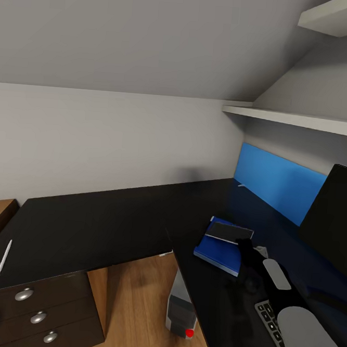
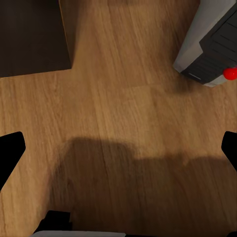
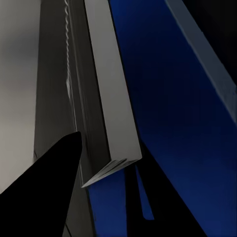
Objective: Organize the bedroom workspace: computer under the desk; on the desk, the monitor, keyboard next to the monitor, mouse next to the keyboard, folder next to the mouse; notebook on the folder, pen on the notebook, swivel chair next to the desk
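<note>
Right jaws (image 1: pixel 244 245) are clamped on the notebook's (image 1: pixel 229 231) edge, just above the blue folder (image 1: pixel 220 253) near the surface's (image 1: pixel 101 225) front edge. Left jaws (image 2: pixel 118 148) hang wide over bare floor (image 2: pixel 123 98). Pen (image 1: pixel 3 256) sits far left.

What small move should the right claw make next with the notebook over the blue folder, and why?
Probably keep hold, and turn and lower the notebook to line it up with the folder. The right claw seems shut on the notebook, which still looks to be held tilted just above the blue folder on the desk. The pen still lies at the desk's far left end, so freeing the claw after that lets it be fetched next.
</note>
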Motion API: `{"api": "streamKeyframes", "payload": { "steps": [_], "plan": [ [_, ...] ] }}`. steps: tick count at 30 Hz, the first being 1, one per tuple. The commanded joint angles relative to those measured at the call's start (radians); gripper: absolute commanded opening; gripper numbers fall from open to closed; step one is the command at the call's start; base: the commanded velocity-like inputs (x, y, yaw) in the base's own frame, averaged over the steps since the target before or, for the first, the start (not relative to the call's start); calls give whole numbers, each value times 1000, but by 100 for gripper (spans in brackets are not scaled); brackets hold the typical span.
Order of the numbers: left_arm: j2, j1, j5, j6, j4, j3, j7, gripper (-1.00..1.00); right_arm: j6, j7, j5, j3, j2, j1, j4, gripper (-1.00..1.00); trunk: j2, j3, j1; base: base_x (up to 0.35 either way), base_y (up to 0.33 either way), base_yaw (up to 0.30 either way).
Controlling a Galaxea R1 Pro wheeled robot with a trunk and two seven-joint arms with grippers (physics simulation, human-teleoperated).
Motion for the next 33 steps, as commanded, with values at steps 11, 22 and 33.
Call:
{"api": "streamKeyframes", "payload": {
  "steps": [11,22,33],
  "plan": [
    [2,0,9,-2,-2,-5,8,100,6,-12,-3,-2,0,0,5,-100,0,-1,0,69,16,0],
    [1,0,9,-2,-2,-5,8,100,7,-12,-3,3,0,0,6,-100,0,-1,0,0,0,0],
    [0,0,9,-2,-2,-5,8,100,8,-11,-3,4,0,0,4,100,0,-1,0,0,0,0]
  ]
}}
